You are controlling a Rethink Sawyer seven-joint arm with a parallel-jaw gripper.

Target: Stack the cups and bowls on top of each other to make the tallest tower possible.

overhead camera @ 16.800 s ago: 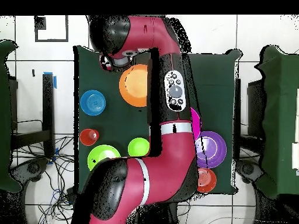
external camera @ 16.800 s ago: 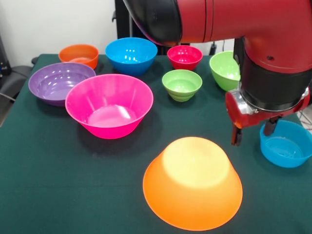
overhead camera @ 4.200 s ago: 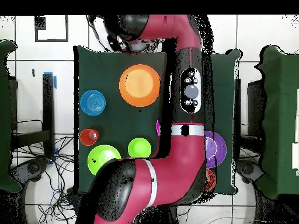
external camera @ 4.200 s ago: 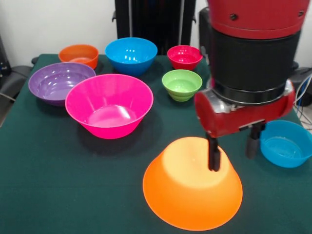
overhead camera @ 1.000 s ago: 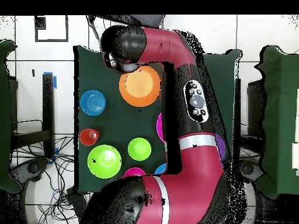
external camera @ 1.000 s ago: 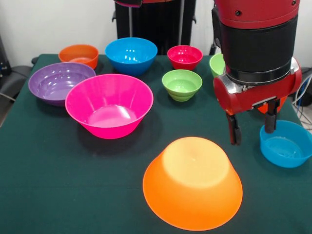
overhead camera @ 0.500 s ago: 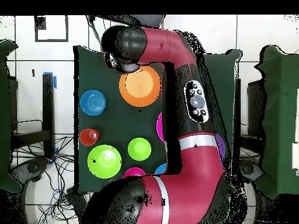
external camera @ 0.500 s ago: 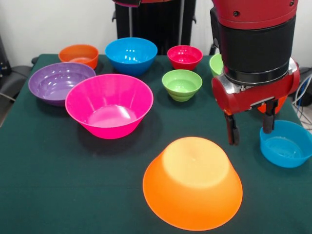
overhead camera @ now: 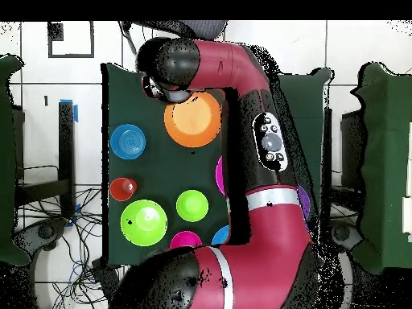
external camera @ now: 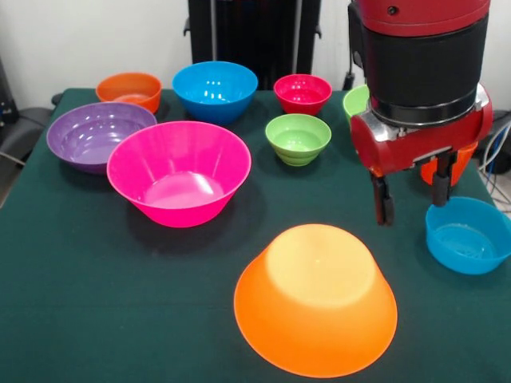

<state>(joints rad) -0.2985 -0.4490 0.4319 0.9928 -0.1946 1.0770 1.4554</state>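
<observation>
Pincer open and empty, hanging above bare cloth; nothing stacked.

The arm hides most of the larger green bowl [external camera: 356,99] and the orange-red tumbler [external camera: 452,167] behind the pincer [external camera: 411,198]. The small blue bowl [external camera: 469,234] is cut at the frame edge beside it. The inverted large orange bowl [external camera: 315,297] lies below and beside the pincer, open cloth around it. Across the table [external camera: 96,279]: pink [external camera: 179,172], purple [external camera: 96,135], blue [external camera: 215,90], small orange [external camera: 130,89], red [external camera: 303,93], small green [external camera: 298,138], one each.
</observation>
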